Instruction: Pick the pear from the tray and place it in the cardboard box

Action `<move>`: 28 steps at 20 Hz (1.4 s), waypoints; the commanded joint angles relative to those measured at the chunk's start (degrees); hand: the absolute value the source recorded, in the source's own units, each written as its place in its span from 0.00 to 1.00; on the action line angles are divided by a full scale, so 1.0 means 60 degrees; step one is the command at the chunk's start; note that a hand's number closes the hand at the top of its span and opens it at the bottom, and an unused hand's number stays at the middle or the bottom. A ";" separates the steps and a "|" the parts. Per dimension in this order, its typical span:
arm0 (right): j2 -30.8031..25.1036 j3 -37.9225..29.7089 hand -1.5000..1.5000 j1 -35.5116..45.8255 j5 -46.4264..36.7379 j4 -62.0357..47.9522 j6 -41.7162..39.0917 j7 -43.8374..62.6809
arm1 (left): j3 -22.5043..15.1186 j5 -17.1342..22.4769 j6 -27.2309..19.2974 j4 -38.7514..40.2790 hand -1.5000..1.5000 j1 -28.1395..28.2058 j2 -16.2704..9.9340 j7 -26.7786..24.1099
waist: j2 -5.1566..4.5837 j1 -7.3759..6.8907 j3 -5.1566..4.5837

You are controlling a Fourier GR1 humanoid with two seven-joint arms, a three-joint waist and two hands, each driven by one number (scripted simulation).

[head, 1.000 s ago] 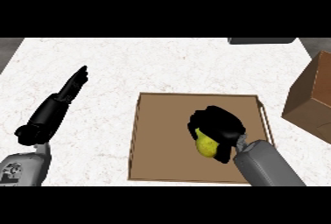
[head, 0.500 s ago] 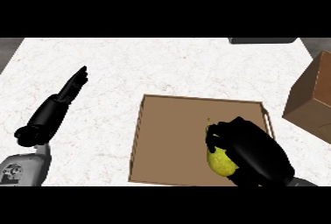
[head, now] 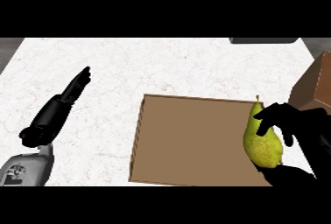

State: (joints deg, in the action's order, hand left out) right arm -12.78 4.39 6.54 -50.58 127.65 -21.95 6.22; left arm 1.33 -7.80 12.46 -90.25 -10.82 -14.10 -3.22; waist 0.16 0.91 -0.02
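Observation:
A yellow-green pear [head: 262, 142] is held upright over the right edge of the brown tray [head: 187, 140]. My right hand [head: 294, 127] is shut on the pear, fingers curled round its right side and thumb below it. The cardboard box [head: 317, 85] shows at the right edge, just beyond the hand, and only part of it is in view. My left hand [head: 61, 105] rests open on the counter at the left, fingers straight and pointing away from me.
White marbled counter [head: 149, 65] surrounds the tray. A dark grey object [head: 264, 40] lies at the far back right edge.
My right hand has carried the pear up and rightward, from the tray's middle right to its right edge, toward the box. The left hand has not moved.

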 commanded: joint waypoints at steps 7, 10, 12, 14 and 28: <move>-0.1244 -0.4284 1.00 0.3086 0.2094 -0.2753 -0.0828 0.1280 | 0.0024 0.0059 0.0244 0.0305 0.50 -0.0453 0.0046 -0.0101 | -0.0050 -0.0183 0.0002; -0.2172 -0.4636 1.00 0.3682 0.1950 -0.4040 -0.0703 0.0793 | 0.0099 0.0089 0.0334 -0.0135 0.50 -0.0170 -0.0065 0.0171 | -0.0038 -0.0256 0.0004; -0.2817 -0.4470 1.00 0.3538 0.1380 -0.5055 -0.0430 -0.0128 | -0.0131 -0.0505 -0.0179 0.0936 0.50 -0.0723 0.0288 -0.0454 | -0.0093 -0.0198 0.0002; -0.3502 -0.4538 1.00 0.3729 0.1447 -0.6224 -0.0733 -0.0749 | -0.0130 -0.0220 0.0096 0.0278 0.50 -0.0528 0.0213 0.0121 | -0.0077 -0.0289 0.0006; -0.5802 -0.3152 1.00 0.3939 0.0244 -1.2075 -0.1848 -0.3677 | -0.0030 -0.0069 0.0275 0.0340 0.50 -0.0426 0.0305 -0.0172 | -0.0122 -0.0383 0.0012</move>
State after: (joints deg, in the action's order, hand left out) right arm -44.41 -16.78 29.14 -46.63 64.53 -32.58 -11.11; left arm 1.51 -8.20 14.08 -89.30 -13.35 -13.08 -3.20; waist -0.44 -1.24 0.04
